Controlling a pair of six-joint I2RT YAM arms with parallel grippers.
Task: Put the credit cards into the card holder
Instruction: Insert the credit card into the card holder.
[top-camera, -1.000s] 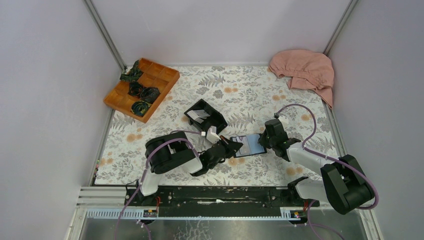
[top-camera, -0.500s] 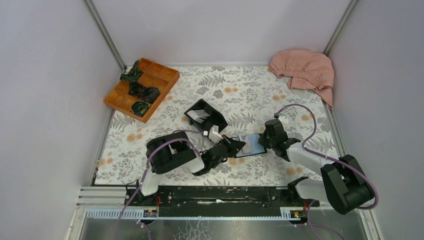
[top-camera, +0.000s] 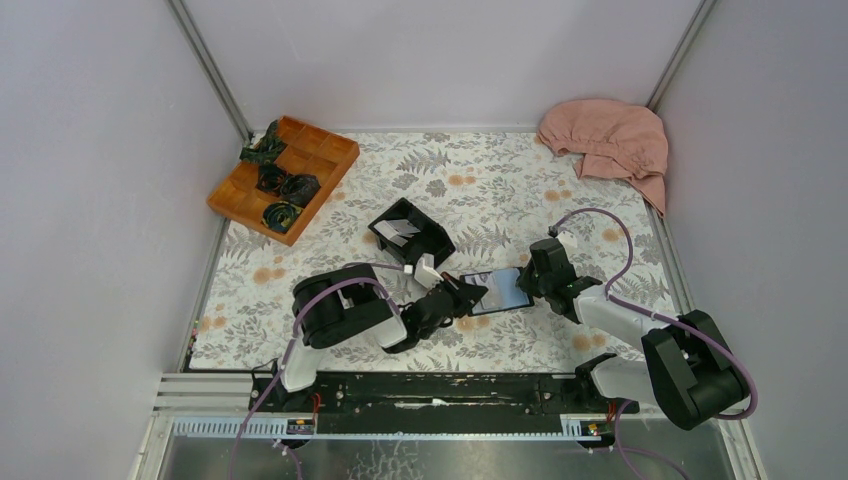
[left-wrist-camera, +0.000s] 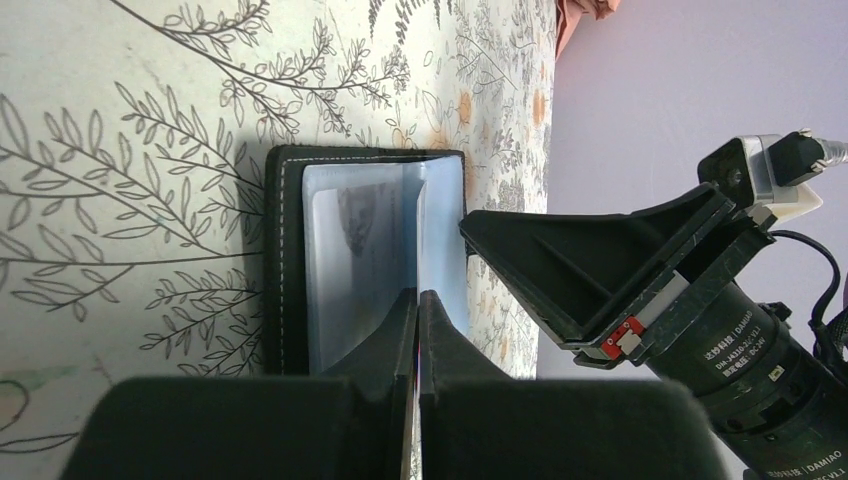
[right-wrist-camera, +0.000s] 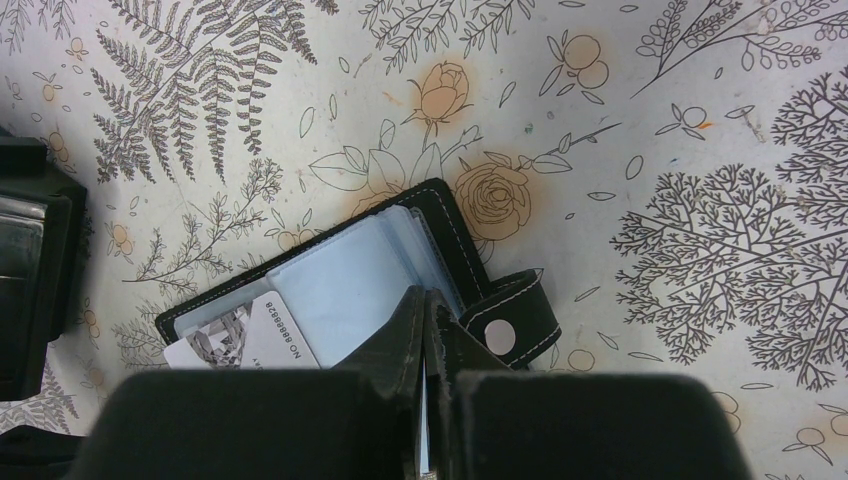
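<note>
The black card holder (top-camera: 497, 290) lies open on the floral table, blue-grey pockets up; it also shows in the left wrist view (left-wrist-camera: 345, 260) and the right wrist view (right-wrist-camera: 350, 280), clasp tab (right-wrist-camera: 505, 325) at its right. My left gripper (top-camera: 472, 296) is at its left edge, shut (left-wrist-camera: 418, 300) on a thin credit card seen edge-on. A white credit card (right-wrist-camera: 255, 340) with a printed number lies partly in a pocket. My right gripper (top-camera: 528, 284) is shut (right-wrist-camera: 425, 300) on a pocket leaf, holding it up. More white cards (top-camera: 400, 232) lie in the black box.
The rigid black open-topped box (top-camera: 432, 245) stands just behind the left gripper. An orange compartment tray (top-camera: 330, 150) with dark bundles is at the back left. A pink cloth (top-camera: 608, 140) lies at the back right. Walls close in both sides.
My left gripper has stayed at the holder's left edge. The right arm and the holder have not visibly moved.
</note>
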